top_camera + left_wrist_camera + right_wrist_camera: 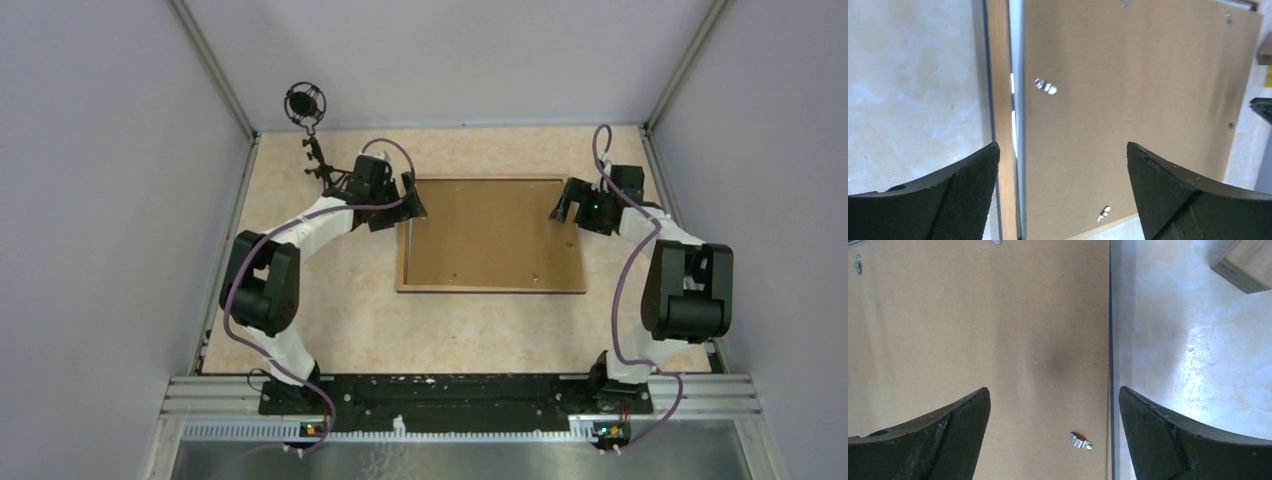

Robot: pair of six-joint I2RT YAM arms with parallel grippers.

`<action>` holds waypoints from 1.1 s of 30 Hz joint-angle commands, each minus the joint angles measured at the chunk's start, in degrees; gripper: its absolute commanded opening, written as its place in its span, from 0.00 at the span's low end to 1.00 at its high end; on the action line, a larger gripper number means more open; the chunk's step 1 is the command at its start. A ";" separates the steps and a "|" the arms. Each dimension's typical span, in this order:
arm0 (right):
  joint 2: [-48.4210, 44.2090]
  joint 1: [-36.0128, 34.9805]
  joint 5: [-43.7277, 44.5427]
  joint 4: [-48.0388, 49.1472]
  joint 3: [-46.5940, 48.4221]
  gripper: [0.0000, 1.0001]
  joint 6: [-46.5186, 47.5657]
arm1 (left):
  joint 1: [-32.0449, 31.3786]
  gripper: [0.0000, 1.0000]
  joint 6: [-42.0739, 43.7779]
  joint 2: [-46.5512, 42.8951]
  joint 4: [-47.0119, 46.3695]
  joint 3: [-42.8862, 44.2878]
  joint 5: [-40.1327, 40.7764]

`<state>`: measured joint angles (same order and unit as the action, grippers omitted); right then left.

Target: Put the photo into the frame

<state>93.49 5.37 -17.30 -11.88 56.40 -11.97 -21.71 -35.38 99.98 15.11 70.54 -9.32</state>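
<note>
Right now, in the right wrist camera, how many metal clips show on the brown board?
3 clips: one near the board's right edge, one at upper left, one cut off at the top. The jaws may hide more.

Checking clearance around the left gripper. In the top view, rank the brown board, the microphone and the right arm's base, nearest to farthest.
1. The board: right beside the left gripper, at the board's left edge.
2. The microphone: far left corner, behind the gripper.
3. The right arm's base: near edge, right side.
</note>
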 commanded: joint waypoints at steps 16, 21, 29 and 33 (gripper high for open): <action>3.12 -0.72 -3.98 1.95 2.40 0.86 -0.57 | 0.45 0.97 -3.52 3.21 -4.58 -7.53 -2.82; 0.69 -1.94 -3.44 1.57 2.49 0.85 -0.85 | 0.46 0.97 -3.87 4.10 -5.16 -7.68 -3.63; -1.66 -4.27 -2.59 1.52 2.67 0.85 -1.62 | 0.45 0.97 -4.56 4.58 -6.51 -8.22 -5.77; -1.39 -5.02 -2.39 2.21 2.89 0.85 -2.34 | 0.45 0.97 -4.59 4.37 -6.61 -8.40 -6.20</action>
<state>94.52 2.20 -17.91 -11.64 56.42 -12.84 -21.04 -39.16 103.59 10.90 63.07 -13.28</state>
